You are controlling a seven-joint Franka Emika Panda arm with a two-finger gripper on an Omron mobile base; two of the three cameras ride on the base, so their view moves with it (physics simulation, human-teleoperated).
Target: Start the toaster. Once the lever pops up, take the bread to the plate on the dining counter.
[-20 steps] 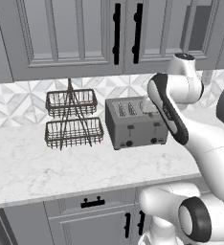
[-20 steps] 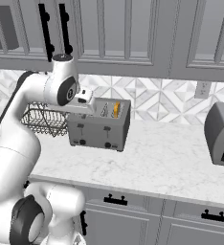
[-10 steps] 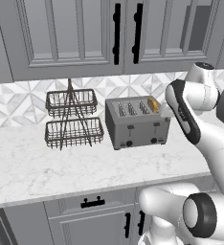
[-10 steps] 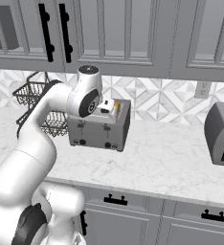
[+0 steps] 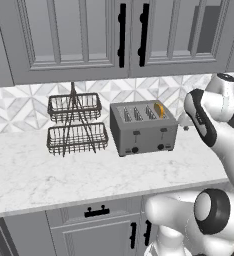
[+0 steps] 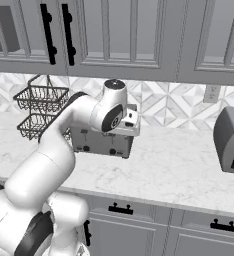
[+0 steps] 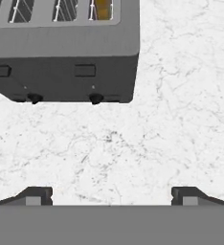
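Overhead, the open, empty pincer (image 7: pixel 112 195) faces veined marble beside the boxy grey toaster (image 7: pixel 61 52), bread (image 7: pixel 103 8) slotted.

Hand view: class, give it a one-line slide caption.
Open hand above marble worktop, facing the toaster with bread in its end slot.

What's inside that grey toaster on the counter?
The bread stands in the rightmost slot of the toaster, its golden top poking out. The other three slots look empty. The lower part of the slice is hidden inside the body.

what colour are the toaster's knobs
Black, on the grey toaster; clearest in the hand view.
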